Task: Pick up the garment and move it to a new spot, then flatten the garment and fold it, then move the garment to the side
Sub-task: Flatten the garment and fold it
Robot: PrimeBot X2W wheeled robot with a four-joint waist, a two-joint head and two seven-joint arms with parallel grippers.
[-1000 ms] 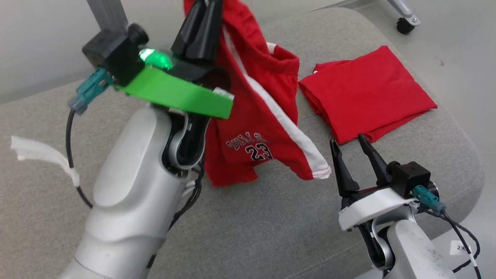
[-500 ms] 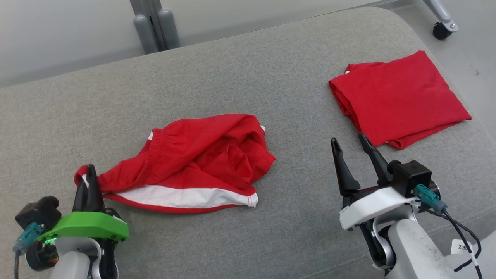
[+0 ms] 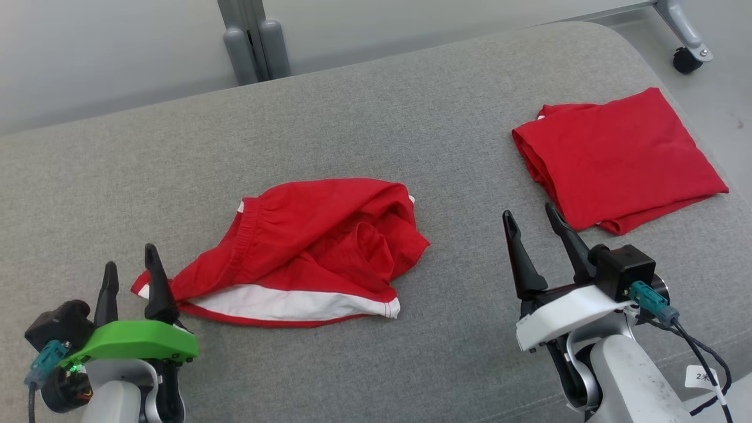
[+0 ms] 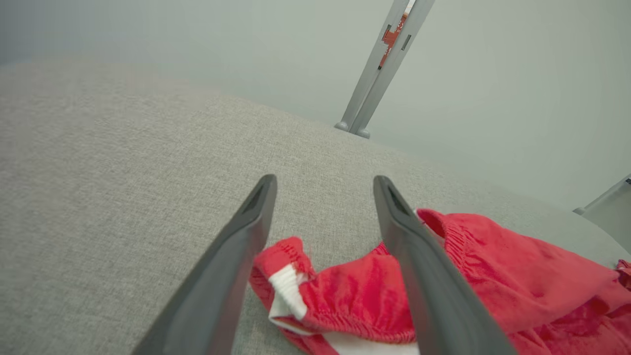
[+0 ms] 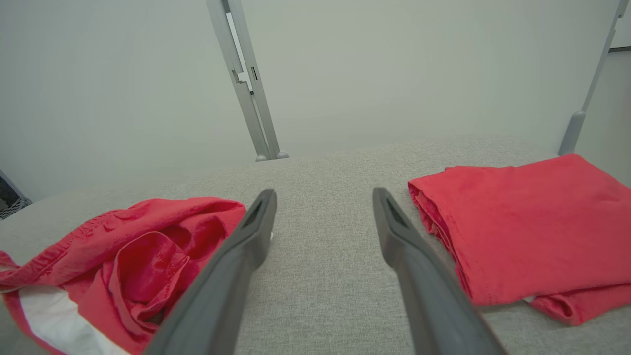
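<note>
Surface: a grey fabric-covered desk (image 3: 376,106) with rounded corners, against a pale wall.
Near left: the left gripper (image 3: 130,258) under its green mount, its fingers (image 4: 236,256) spread and holding nothing; the waistband corner lies on the desk between them.
Near right: the right gripper (image 3: 528,211) under its white mount, fingers spread and empty, over bare desk between the two red pieces.
Task's thing: the crumpled red shorts with a white side stripe (image 3: 311,247) lie left of centre, bunched and folded over on themselves, the stripe along the near edge.
Step, as I judge it: set down at its spot; flattening and folding not yet done.
Handling: light, limp knit cloth. It will sag and drag, not slide stiffly, and a pinch may catch more than one layer.
Where to take hold: the elastic waistband (image 4: 291,276) at the near left corner, thicker and easier to pinch; the stripe's hem end at the near right suits the other gripper for pulling it flat.
Far right: a neatly folded red cloth (image 3: 617,155), well apart from the shorts.
Far: a grey metal post (image 3: 255,35) behind the desk, and a castor wheel (image 3: 684,59) at the far right.
</note>
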